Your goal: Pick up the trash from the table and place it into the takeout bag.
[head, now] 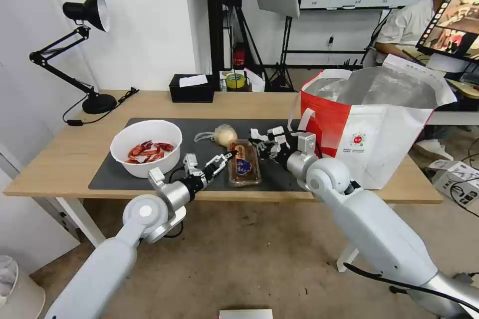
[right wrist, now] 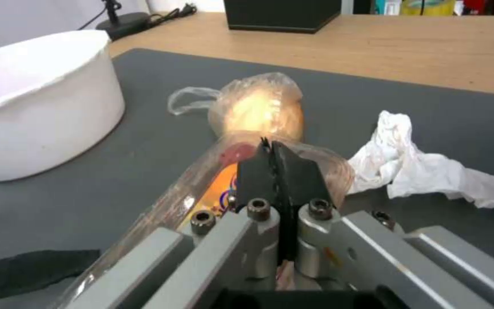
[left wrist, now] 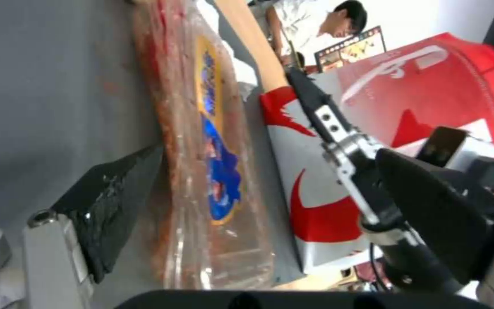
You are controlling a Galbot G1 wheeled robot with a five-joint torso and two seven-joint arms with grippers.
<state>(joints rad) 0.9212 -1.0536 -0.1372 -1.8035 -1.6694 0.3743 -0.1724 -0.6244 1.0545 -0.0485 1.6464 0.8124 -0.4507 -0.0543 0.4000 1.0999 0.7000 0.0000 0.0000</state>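
Your right gripper (right wrist: 272,161) has its jaws pressed together over the clear tray (right wrist: 201,193). At its 12 o'clock lies the wrapped bun (right wrist: 258,107), touching the tray. The crumpled tissue (right wrist: 424,167) sits at 3 o'clock, the white bowl (right wrist: 35,103) at 10 o'clock, all on the grey mat (right wrist: 144,141).

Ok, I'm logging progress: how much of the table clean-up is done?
Nothing looks bagged yet. The bowl of shells, bun, tissue and food tray all lie on the table's mat, beside the takeout bag. In hand: the open left gripper straddles the tray; the shut right gripper is over its far end, grip unclear. All four items remain.
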